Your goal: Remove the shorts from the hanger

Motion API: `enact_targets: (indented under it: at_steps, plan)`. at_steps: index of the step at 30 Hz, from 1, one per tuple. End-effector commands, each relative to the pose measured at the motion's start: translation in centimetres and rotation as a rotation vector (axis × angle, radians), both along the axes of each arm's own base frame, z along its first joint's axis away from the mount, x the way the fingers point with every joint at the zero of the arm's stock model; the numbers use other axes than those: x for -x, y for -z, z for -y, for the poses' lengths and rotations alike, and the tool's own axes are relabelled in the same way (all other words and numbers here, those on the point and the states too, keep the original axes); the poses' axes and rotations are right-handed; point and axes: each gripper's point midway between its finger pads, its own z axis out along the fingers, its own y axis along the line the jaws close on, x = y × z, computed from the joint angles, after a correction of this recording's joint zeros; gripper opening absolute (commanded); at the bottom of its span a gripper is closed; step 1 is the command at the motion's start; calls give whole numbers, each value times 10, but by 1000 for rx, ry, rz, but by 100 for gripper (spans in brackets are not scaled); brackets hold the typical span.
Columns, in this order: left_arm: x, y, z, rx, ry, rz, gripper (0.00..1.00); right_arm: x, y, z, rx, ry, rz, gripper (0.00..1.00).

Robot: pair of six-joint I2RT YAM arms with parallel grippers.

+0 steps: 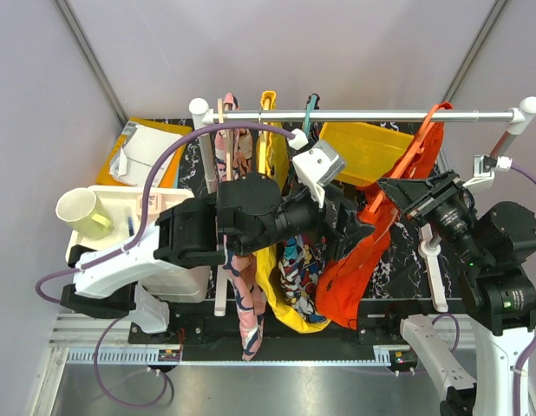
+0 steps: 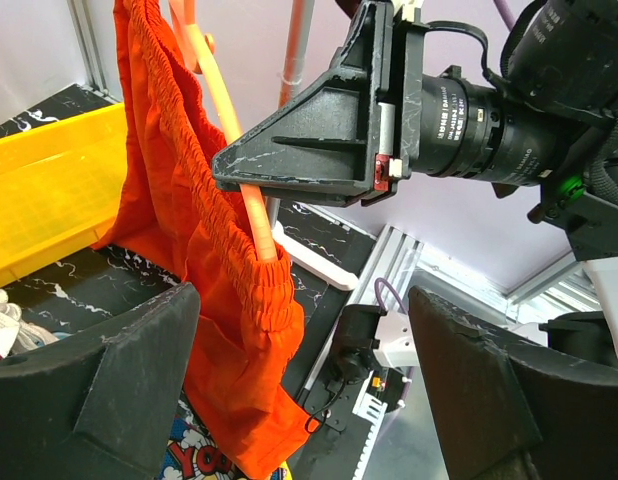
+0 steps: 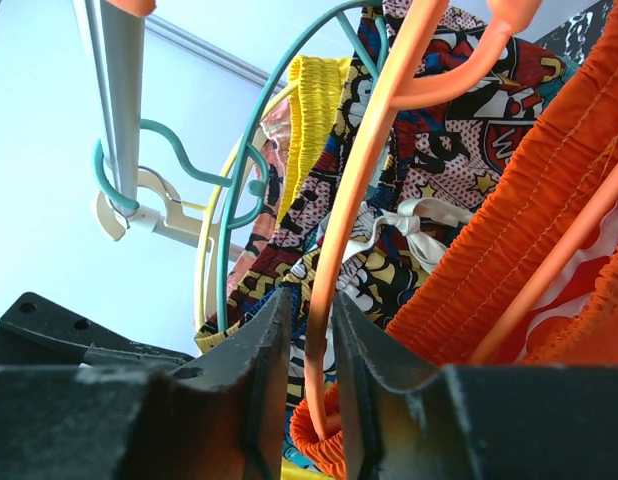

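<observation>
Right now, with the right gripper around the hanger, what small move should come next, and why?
Probably close the right gripper fully on the hanger. Its fingers flank the hanger's arm closely, but a firm pinch is not clear. The left gripper is open near the shorts, which hang on the hanger. A steady hanger should make pulling easier.

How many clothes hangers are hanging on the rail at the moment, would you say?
4, left to right along the rail: pale wooden hanger, yellow hanger, teal hanger, orange hanger. More may be hidden.
</observation>
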Motion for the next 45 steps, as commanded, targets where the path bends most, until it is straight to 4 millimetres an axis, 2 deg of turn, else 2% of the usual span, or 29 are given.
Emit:
enact_targets:
  at_steps: [1,7,11,13,14,23,29,36,45]
  plan:
    - [8,-26,-12,82,31,8,88,3,-15,-7,-46,-45,51,29]
    - [9,-29,-14,86,34,16,88,1,-23,-10,-94,-60,57,11]
    - [8,-29,-14,84,33,21,88,-1,-33,-12,-112,-71,58,10]
    - [8,-29,-14,84,31,20,88,-4,-35,-12,-121,-73,48,5]
    - [8,-30,-14,86,34,20,88,-3,-40,-12,-133,-74,55,0]
    - [10,-31,-16,90,40,19,88,-14,-63,-10,-217,-50,27,0]
    - [13,-30,-17,92,46,14,88,-25,-69,-8,-266,-27,-9,0]
    - [16,-34,-20,101,57,15,88,-47,-53,-8,-251,0,-82,0]
    - [18,-32,-18,92,60,19,88,-57,-52,-2,-241,50,-80,0]
